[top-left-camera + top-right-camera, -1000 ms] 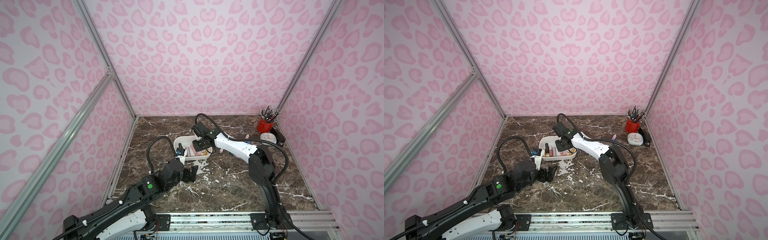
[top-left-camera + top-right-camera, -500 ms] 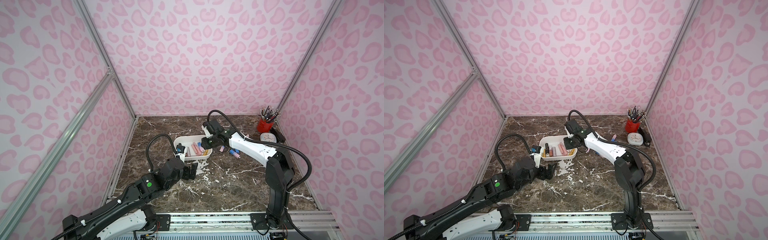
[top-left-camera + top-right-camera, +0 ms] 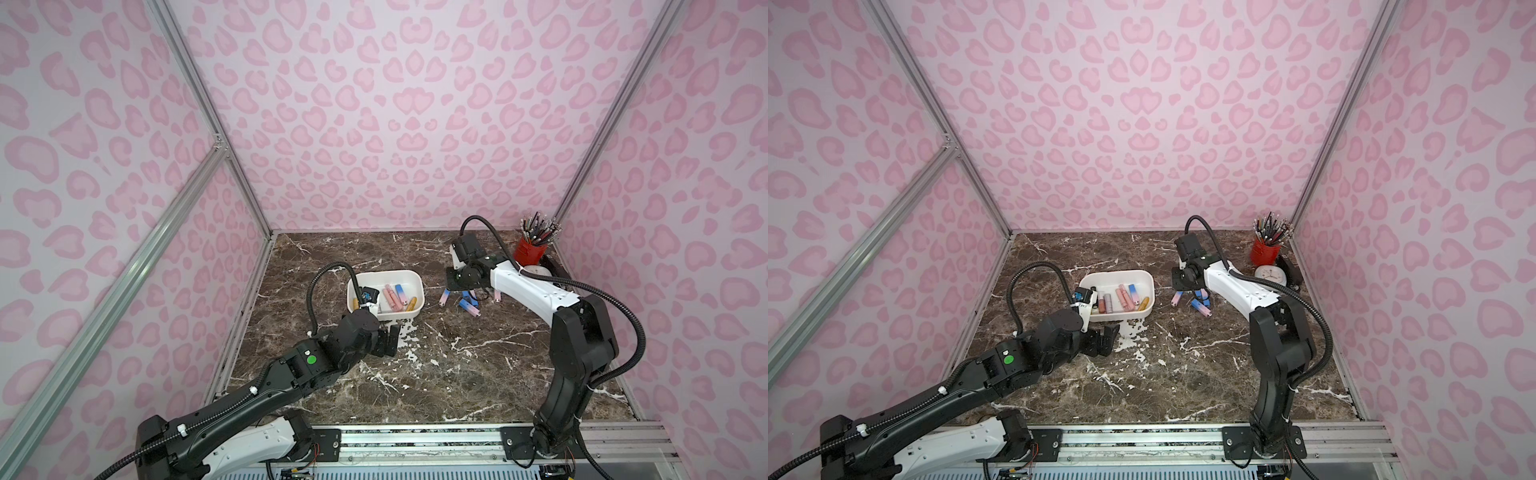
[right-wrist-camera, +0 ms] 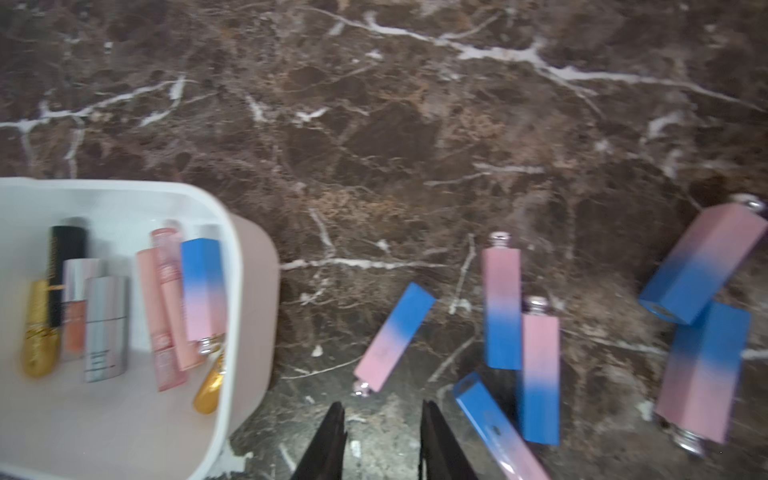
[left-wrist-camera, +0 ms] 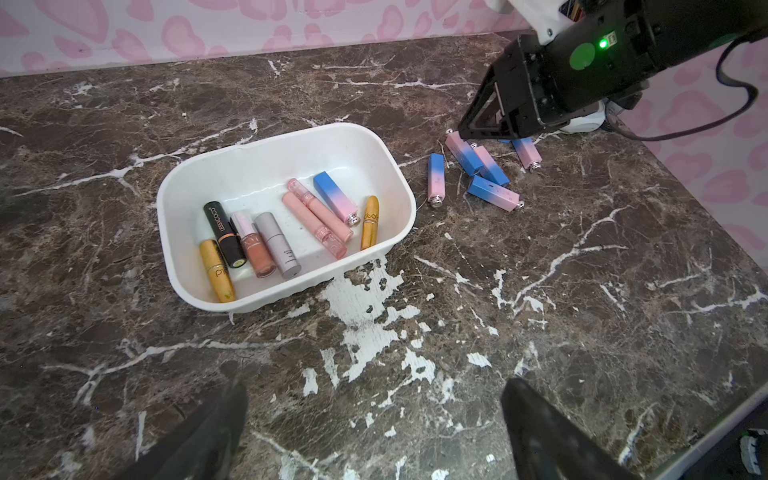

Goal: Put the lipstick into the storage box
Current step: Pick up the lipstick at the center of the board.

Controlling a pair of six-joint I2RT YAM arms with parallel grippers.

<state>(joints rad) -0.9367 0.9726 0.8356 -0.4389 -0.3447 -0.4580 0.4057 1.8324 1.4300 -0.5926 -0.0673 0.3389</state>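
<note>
1. The right wrist view is blurred. My right gripper (image 4: 383, 405) shows only its tips, cut off by the frame edge: narrowly apart, nothing between them. My left gripper (image 5: 376, 386) is spread wide and empty, near the white plastic rectangular storage box (image 5: 266, 166)
2. A second ago my right arm was over the box. Now it hangs over the loose blue-to-pink square lipstick tubes (image 4: 395, 336) lying on the table beside the box. The left arm has shifted slightly
3. Surface: dark brown marble-look tabletop (image 5: 582, 332) with chipped white patches. Room: pink leopard-print walls (image 3: 395, 124)
</note>
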